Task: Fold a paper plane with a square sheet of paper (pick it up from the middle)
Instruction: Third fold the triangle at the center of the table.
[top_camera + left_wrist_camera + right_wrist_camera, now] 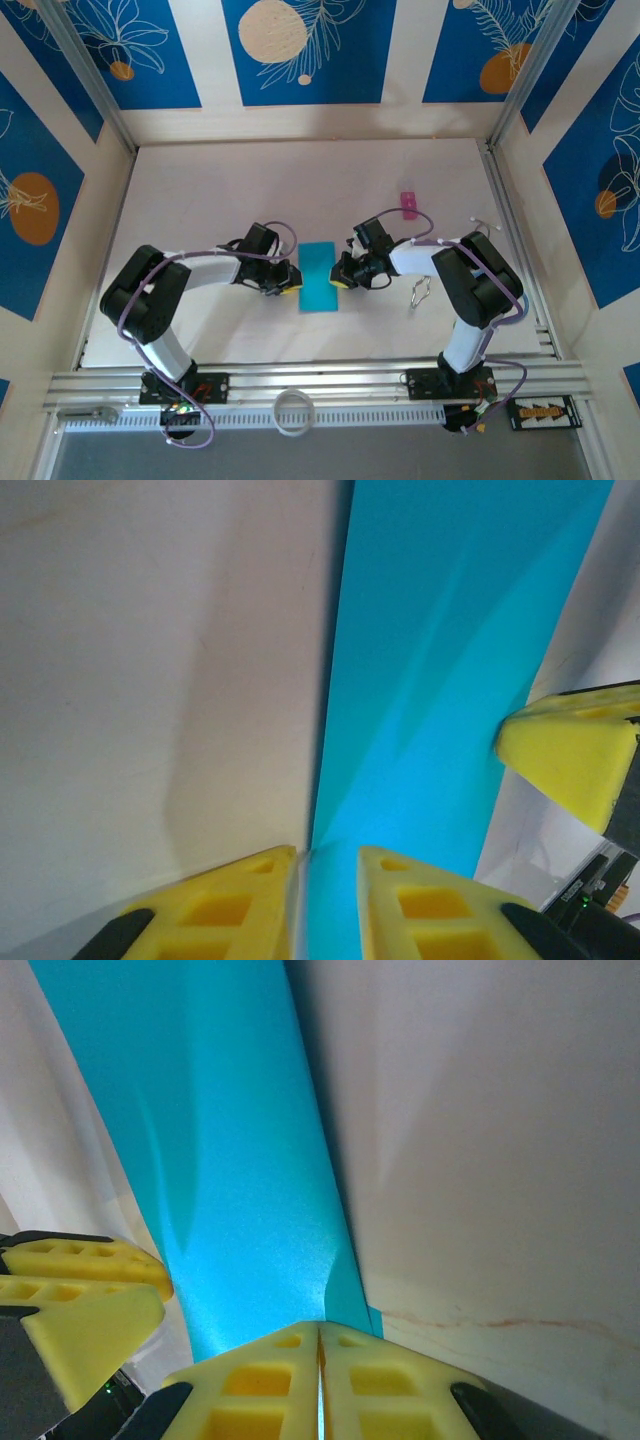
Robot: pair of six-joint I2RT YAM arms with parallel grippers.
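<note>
The square sheet of paper (320,277) is cyan-blue and lies mid-table as an upright rectangle; it has no paper plane shape. My left gripper (288,280) is at its left edge. In the left wrist view the jaws (328,852) stand a narrow gap apart, with the paper's edge running between them. My right gripper (343,272) is at the right edge. In the right wrist view its yellow fingers (319,1325) are pressed together on the paper's edge (220,1160), a thin cyan line showing between them.
A small pink object (408,204) lies behind the right arm. A metal clip (420,290) lies beside that arm. A white ring (292,412) sits on the front rail. Blue leaf-patterned panels (300,50) wall in the white table (200,190).
</note>
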